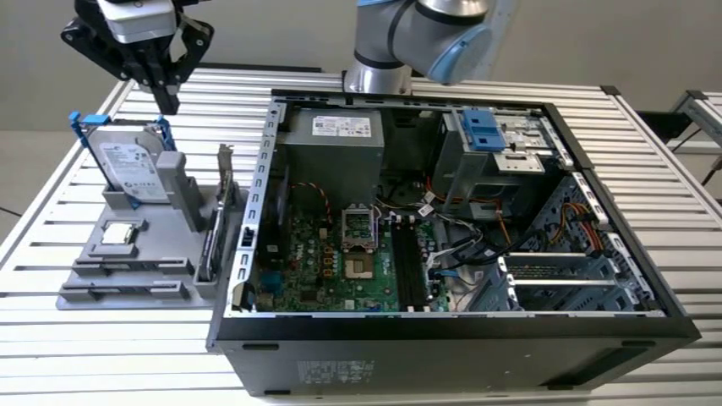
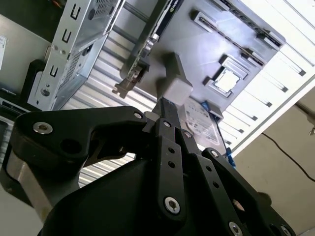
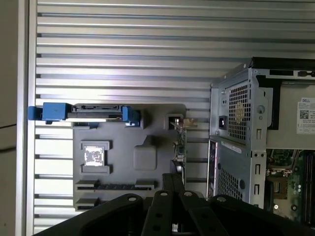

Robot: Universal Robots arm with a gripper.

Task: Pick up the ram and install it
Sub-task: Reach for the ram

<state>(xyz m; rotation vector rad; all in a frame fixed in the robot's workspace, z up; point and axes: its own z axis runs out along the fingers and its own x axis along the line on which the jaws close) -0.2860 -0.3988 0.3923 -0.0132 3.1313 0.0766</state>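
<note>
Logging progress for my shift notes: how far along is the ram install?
Nothing looks done yet: the ram sits in its grey holder, and the motherboard slots look unfilled. In hand: nothing; the end effector hangs shut above the holder, near the hard drive. Left: both the pickup and the install.

No legible print on power-supply label (image 1: 340, 127)

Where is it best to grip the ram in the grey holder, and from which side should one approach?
Probably at the middle of its long top edge, coming straight down from above. The ram sits edge-up in a slot of the holder, so only that thin edge looks free; pinch across its two flat faces.
</note>
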